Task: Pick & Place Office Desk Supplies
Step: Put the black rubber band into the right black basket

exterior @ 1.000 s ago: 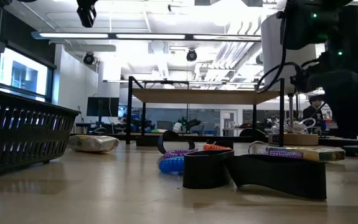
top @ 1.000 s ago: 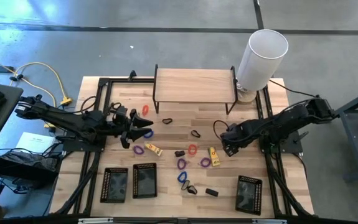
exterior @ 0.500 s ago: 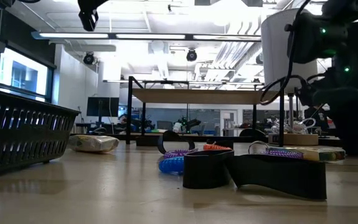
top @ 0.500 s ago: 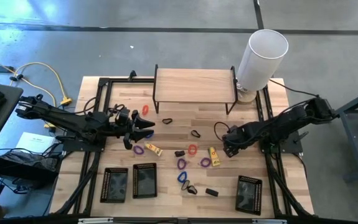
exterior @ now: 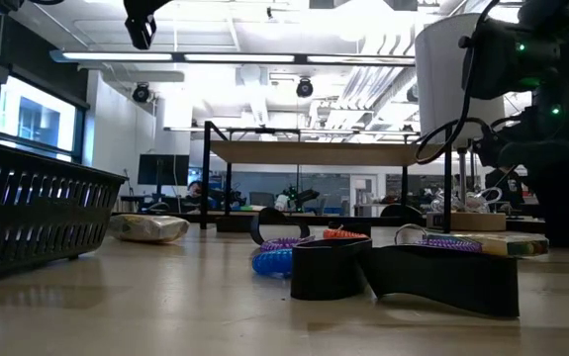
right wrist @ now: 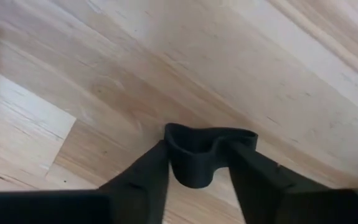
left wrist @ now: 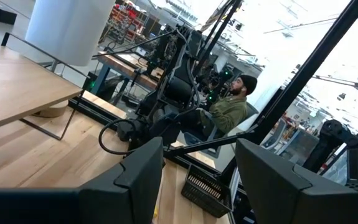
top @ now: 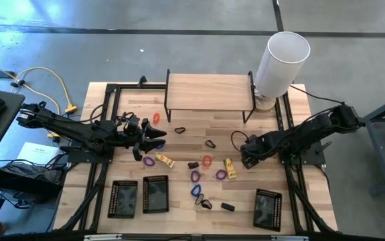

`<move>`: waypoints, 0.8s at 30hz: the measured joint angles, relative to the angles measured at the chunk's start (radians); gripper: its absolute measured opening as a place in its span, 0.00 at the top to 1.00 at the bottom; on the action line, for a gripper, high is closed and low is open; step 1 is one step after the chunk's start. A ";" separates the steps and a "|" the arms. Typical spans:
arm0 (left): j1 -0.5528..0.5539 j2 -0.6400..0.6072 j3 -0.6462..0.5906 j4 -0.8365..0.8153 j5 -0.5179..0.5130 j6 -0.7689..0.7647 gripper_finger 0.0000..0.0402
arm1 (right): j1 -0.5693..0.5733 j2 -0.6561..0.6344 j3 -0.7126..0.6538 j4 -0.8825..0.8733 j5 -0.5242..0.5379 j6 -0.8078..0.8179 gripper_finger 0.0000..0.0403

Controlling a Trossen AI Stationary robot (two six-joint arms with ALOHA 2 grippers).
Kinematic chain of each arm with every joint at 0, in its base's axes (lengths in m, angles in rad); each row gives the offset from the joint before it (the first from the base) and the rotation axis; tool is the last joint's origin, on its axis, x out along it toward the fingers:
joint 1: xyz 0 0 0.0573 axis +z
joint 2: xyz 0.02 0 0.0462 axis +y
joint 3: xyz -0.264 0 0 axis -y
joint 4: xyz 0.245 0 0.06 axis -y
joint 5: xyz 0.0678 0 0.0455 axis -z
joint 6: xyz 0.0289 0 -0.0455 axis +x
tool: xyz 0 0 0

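A black clip is clenched between the right gripper fingers; three mesh trays are seen; the left gripper is released.

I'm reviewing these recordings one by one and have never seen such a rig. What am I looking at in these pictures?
Two dark robot arms work at a wooden table. One picture looks straight down from above, one looks level across the tabletop, and one comes from a camera on each wrist. On the table lie small coloured loops, yellow packets, three black mesh trays, a low wooden shelf and a tall white cylinder. The right hand is down at the wood, its fingers pressing either side of a black clip-like piece. The left hand waits open and empty above the table's left side. A seated person shows in the room behind.
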 joint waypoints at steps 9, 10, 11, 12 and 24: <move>0.000 0.000 0.000 0.000 0.000 0.000 0.51 | 0.000 0.001 -0.002 0.009 0.031 0.000 0.97; 0.000 0.000 0.000 0.000 0.000 0.000 0.51 | 0.000 0.001 -0.002 0.009 0.032 0.000 0.98; 0.000 0.000 0.000 0.000 0.000 0.000 0.51 | 0.000 0.001 -0.002 0.009 0.032 0.000 0.98; 0.000 0.000 0.000 0.000 0.000 0.000 0.51 | 0.000 0.001 -0.002 0.009 0.032 0.000 0.98; 0.000 0.000 0.000 0.000 0.000 0.000 0.51 | 0.030 0.007 0.171 -0.210 0.068 -0.065 0.99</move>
